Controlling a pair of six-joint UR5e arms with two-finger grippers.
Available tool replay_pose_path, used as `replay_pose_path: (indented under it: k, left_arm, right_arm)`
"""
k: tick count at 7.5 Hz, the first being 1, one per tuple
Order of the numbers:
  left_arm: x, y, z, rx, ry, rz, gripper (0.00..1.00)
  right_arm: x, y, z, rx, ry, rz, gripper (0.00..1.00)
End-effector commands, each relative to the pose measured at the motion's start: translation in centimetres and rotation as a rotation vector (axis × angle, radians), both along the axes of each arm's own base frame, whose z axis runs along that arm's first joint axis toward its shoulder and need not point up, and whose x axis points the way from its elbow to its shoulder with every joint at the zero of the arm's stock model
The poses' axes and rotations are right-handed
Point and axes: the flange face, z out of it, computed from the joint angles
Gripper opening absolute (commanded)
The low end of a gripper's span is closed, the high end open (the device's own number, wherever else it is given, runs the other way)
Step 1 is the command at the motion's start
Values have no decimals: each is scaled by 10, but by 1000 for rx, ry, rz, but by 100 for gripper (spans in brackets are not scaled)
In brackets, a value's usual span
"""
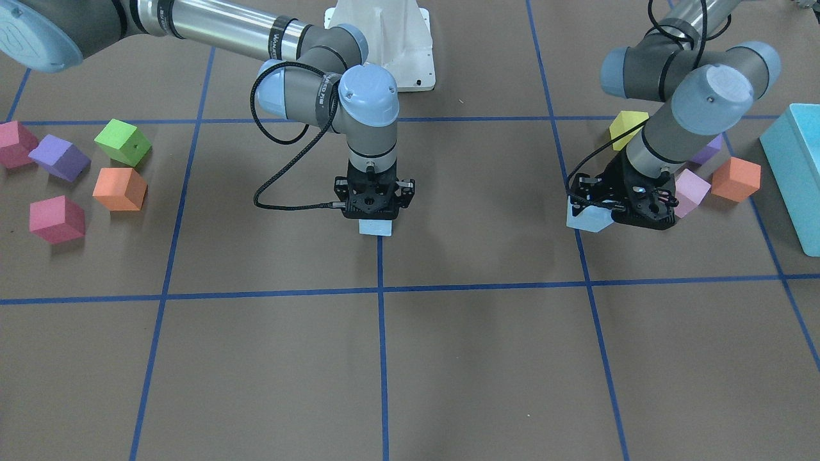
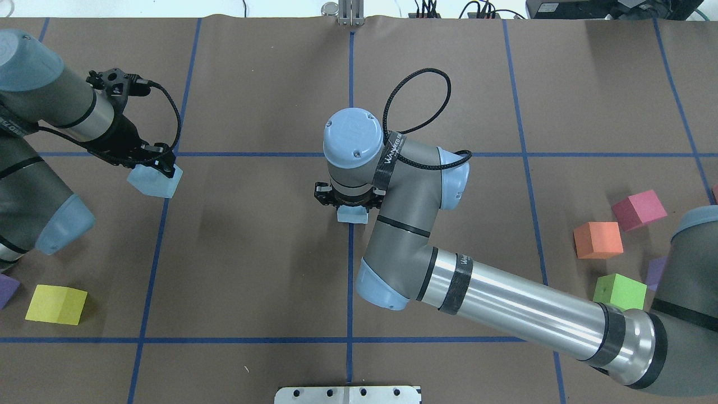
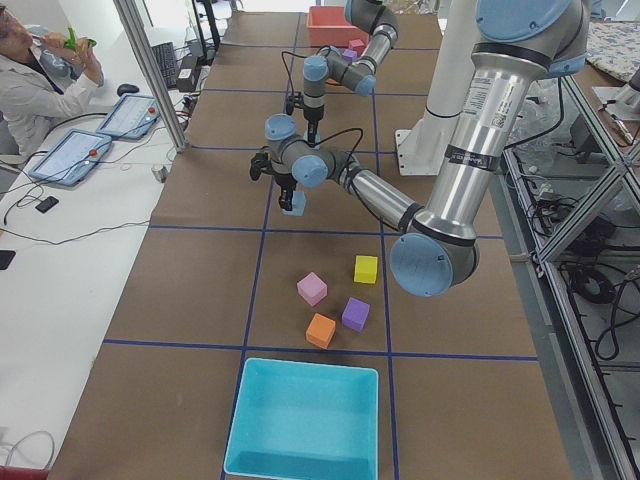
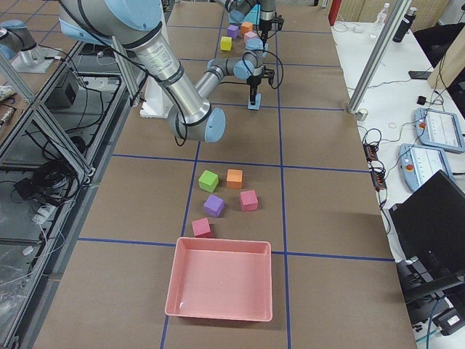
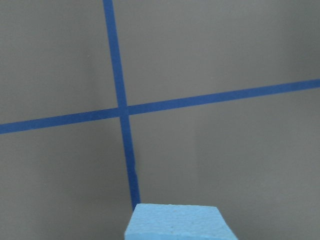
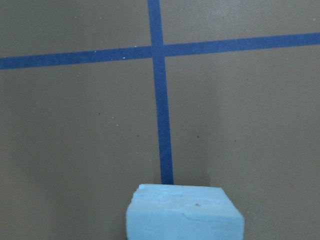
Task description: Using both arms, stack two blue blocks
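Both blocks are in grip, stack not yet made. Our right gripper (image 1: 375, 216) pinches the centre blue block (image 1: 375, 228) mid-worktop on the tape line, at or just above the surface, can't tell which. Our left gripper (image 1: 624, 208) pinches the other blue block (image 1: 588, 219) twd the left edge. Next, we judge: seat the centre one, release, bring the other over & square it. Writing: black band (image 2: 388, 161) on the right arm reads "WANDE…", rest unclear.
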Motion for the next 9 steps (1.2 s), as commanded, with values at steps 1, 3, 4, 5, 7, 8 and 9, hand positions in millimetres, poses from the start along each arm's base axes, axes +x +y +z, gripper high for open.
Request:
replay_pose_path:
  k: [1,3,4,5,7,8,9]
  left_arm:
    - [4,-4,-21,-33,19,-47,60]
    - [11,-13,-53,-70,17,-78,61]
    - [14,-16,-68,-78,15,-83,60]
    - [17,-18,-81,-98,23,-105,60]
    - [39,-12,-102,-135,24,-103,60]
    - [48,-13,-121,-139,2,-118,60]
    - [69,-9,-145,-101,-37,-131,60]
  right_arm:
    - [1,-1,-4,13,-25,0,100]
    - [12,-11,-10,18,-50,11,100]
    - [19,-17,-12,14,-56,18,100]
    - [38,-24,-8,-2,-73,18,100]
    - [121,-39,32,10,-98,4,100]
    - [149,-52,52,5,-94,8,100]
    - [167,-63,70,15,-76,7,100]
